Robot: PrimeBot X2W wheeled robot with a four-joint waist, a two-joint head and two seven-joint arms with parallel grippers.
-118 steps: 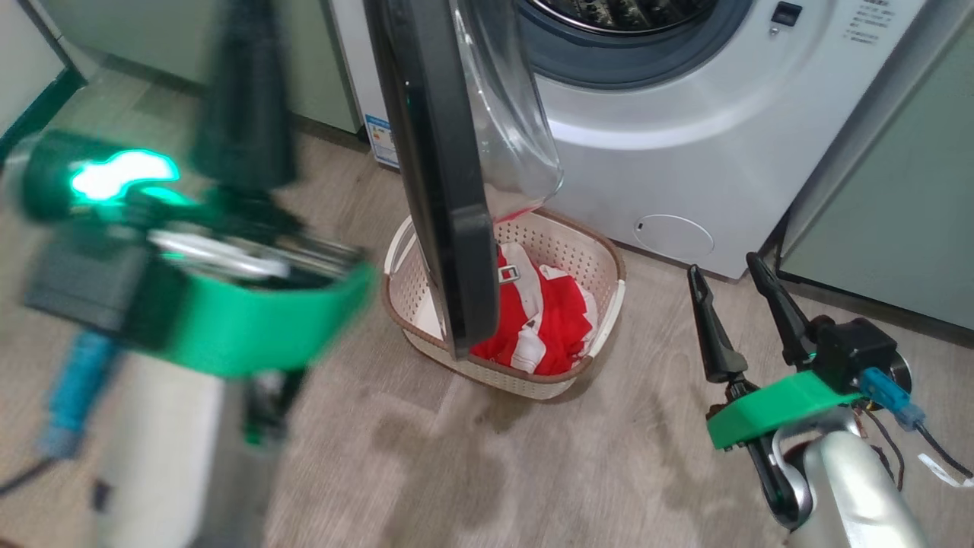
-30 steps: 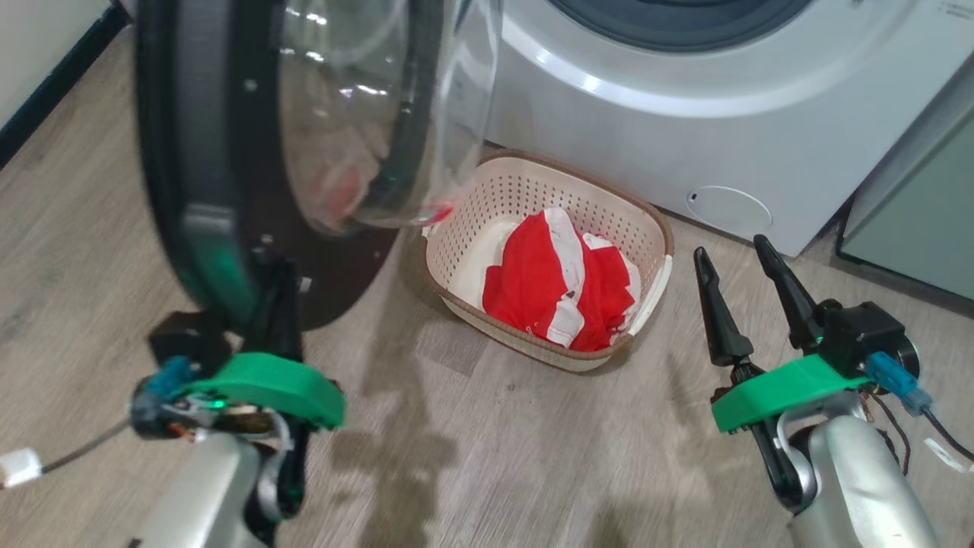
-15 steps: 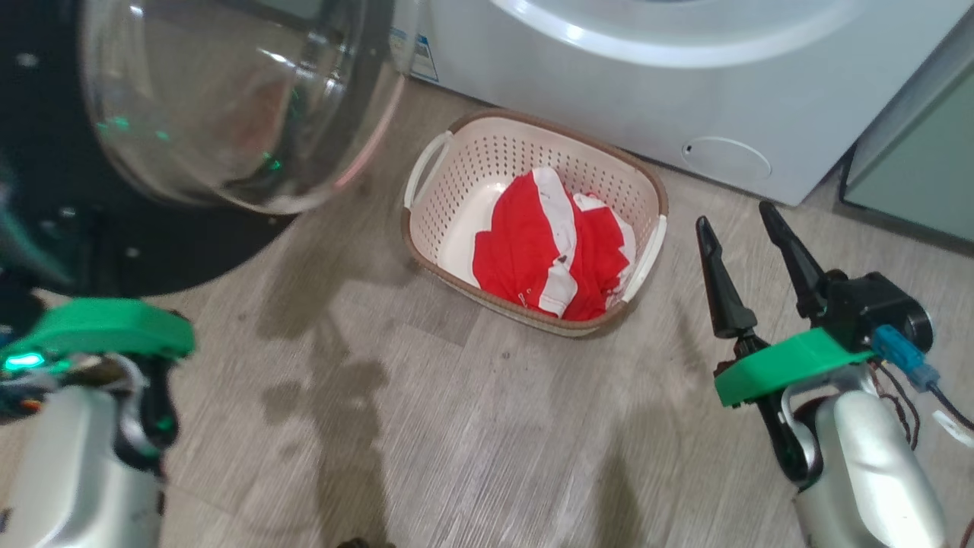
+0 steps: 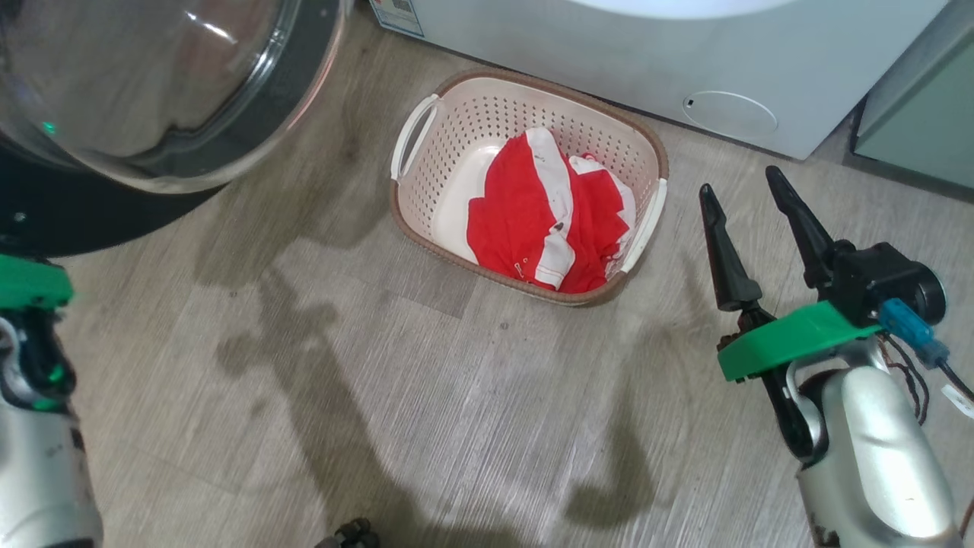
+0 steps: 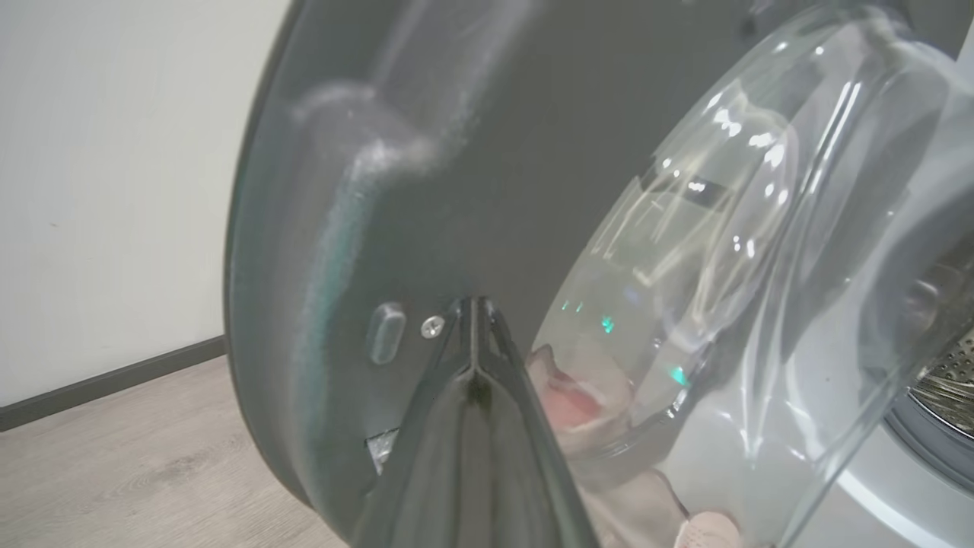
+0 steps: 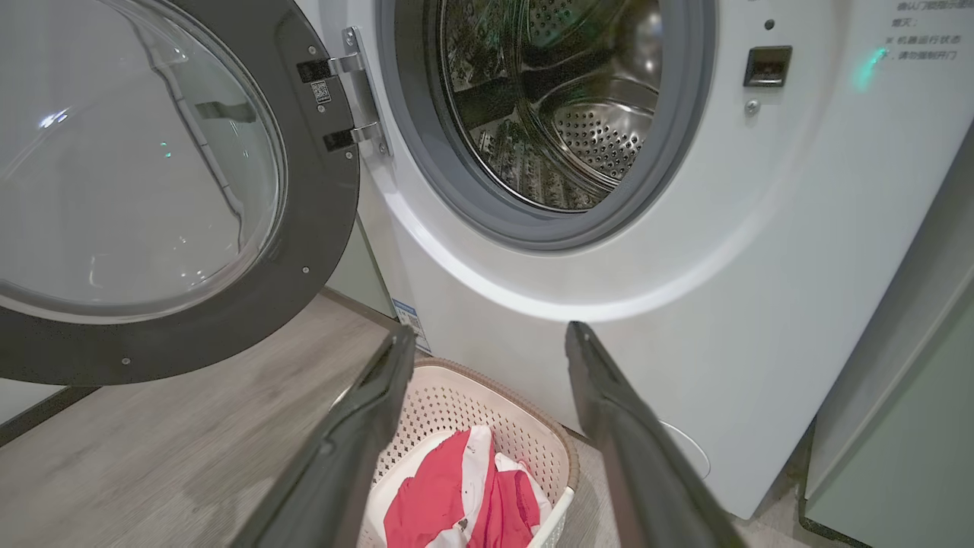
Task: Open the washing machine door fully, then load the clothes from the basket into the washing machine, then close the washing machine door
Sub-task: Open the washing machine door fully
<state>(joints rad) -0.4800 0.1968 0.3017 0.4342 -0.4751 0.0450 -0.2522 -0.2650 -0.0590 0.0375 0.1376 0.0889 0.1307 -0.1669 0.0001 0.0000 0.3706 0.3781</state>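
Head view: the basket (image 4: 533,87) sits on the floor just in front of the washing machine (image 4: 609,46), with the clothes (image 4: 548,221) bunched inside it. My right gripper (image 4: 738,180) hangs beside the basket, fingers spread, empty.

Left wrist view: my left gripper (image 5: 473,316) is clenched on nothing, its tip at the dark inner rim of the washing machine door (image 5: 456,152). Contact: cannot tell.

Right wrist view: the door stands wide on its hinge and the drum is bare. I judge opening about done; loading and closing are left.
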